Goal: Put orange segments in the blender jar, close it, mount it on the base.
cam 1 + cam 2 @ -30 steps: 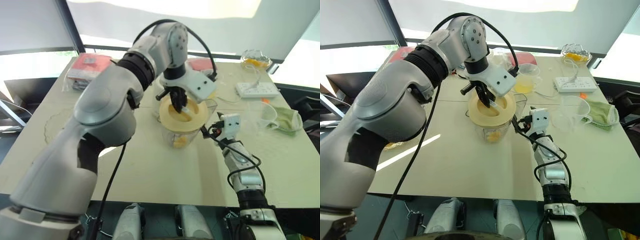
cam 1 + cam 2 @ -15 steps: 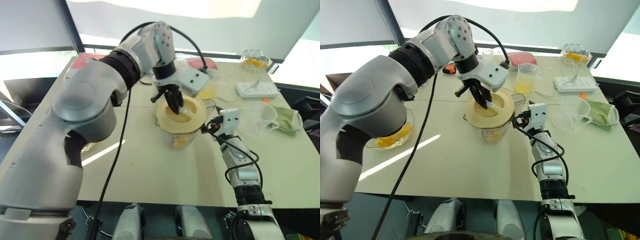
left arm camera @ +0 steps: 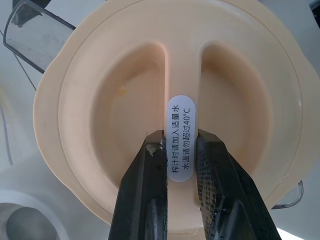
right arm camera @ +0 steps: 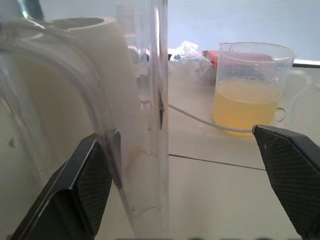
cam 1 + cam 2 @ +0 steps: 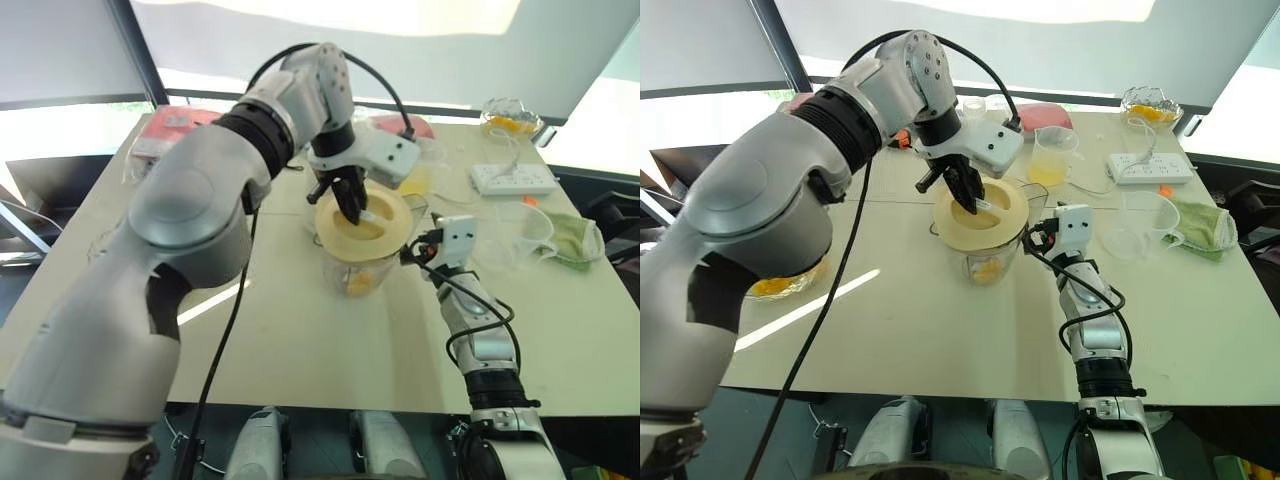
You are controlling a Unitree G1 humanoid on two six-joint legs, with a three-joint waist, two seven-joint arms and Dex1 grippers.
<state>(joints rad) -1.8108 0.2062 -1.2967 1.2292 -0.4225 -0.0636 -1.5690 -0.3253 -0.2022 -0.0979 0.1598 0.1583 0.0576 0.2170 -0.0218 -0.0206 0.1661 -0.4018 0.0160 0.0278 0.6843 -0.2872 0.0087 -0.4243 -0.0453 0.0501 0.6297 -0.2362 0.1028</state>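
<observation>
The left gripper (image 3: 181, 145) was clamped on the straight central ridge of the round, smooth cream lid (image 3: 115, 95) atop the clear blender jar (image 5: 985, 262), mid-table (image 5: 940, 340). The right gripper (image 5: 1042, 238), fingers wide apart, flanked the jar's transparent handle. Bare tabletop lay in front.
</observation>
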